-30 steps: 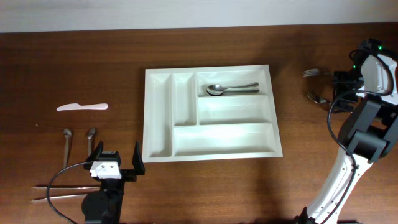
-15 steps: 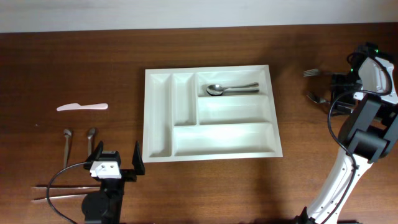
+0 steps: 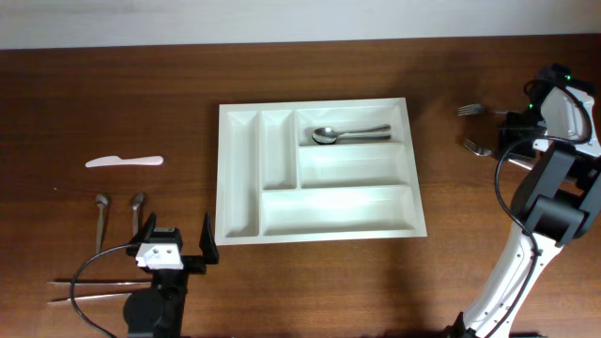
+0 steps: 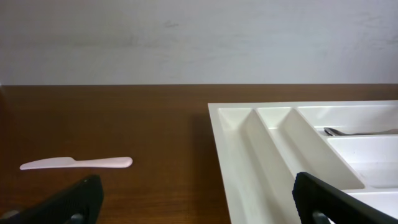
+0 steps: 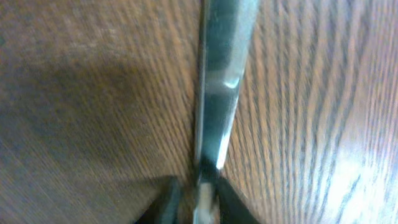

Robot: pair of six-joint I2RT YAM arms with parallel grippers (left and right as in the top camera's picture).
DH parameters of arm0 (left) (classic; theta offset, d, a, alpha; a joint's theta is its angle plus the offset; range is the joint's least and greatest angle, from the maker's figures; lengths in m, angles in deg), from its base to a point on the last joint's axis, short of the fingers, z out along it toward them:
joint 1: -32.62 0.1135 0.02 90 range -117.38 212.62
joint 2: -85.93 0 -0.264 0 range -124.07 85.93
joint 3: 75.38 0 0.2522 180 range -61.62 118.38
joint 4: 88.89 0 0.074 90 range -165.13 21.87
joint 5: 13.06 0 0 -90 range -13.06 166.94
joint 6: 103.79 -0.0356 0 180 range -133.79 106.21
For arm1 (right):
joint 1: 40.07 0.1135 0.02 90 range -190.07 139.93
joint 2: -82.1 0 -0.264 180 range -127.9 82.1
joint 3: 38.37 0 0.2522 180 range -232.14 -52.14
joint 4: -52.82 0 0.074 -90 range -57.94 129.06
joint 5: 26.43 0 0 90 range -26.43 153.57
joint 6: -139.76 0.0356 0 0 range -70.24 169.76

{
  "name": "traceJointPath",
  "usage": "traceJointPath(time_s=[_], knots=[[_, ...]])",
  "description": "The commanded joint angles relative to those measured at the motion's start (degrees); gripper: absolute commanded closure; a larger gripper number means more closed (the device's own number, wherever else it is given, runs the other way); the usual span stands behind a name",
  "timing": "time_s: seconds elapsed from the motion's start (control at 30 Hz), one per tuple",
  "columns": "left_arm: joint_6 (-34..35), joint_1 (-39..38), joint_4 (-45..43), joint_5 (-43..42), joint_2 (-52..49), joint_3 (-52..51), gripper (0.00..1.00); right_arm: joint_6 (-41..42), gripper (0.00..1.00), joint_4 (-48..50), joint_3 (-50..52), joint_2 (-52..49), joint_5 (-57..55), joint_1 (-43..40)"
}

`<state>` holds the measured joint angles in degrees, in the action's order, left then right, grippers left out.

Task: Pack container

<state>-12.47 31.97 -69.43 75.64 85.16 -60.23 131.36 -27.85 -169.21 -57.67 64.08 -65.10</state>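
**Item 1, container**. White five-bay tray, lying flat at the middle of the table between my two arms. The overhead view shows every bay: two narrow upright ones on my left and three wide ones stacked beside them. The top wide bay holds spoons, bowls towards the narrow bays; I cannot settle how many. My left wrist camera catches only the tray's far-left part and a sliver of spoon handle.

**Item 2, left gripper**. Fingers spread wide, grasping nothing, just off the tray's near-left corner. My wrist view cuts them to two dark tips in the lower corners.

**Item 3, right gripper**. From overhead it sits by the far fork and the near fork, well to the right of the tray, and its body hides the fingertips. Only my right wrist view shows the fingers, pinched onto the end of a metal handle lying on the wood. That view is blurred, and I cannot tell which fork it is.

**Item 4, loose on my left.** White knife, seen from overhead and from my left wrist. Two small spoons and thin sticks show from overhead only, and my arm covers the sticks' right ends.
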Motion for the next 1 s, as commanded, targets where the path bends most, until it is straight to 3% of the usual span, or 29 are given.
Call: traceJointPath(time_s=[0.0, 0.23, 0.47, 0.73, 0.97], knots=[[0.5, 0.3, -0.2, 0.2, 0.4, -0.4, 0.01, 0.3, 0.93, -0.7, 2.1, -1.4, 2.5, 0.3], [0.5, 0.3, -0.2, 0.2, 0.4, -0.4, 0.01, -3.7, 0.96, -1.5, -0.5, -0.1, 6.6, 0.4], [0.5, 0.3, -0.2, 0.2, 0.4, -0.4, 0.01, -6.4, 0.96, -11.0, -9.5, 4.4, 6.7, 3.5], [0.5, 0.3, -0.2, 0.2, 0.4, -0.4, 0.01, -6.2, 0.96, -17.4, -12.5, 10.3, 7.0, 15.2], [0.5, 0.3, -0.2, 0.2, 0.4, -0.4, 0.01, -0.2, 0.96, -21.7, -11.6, 10.8, 6.1, 27.2]])
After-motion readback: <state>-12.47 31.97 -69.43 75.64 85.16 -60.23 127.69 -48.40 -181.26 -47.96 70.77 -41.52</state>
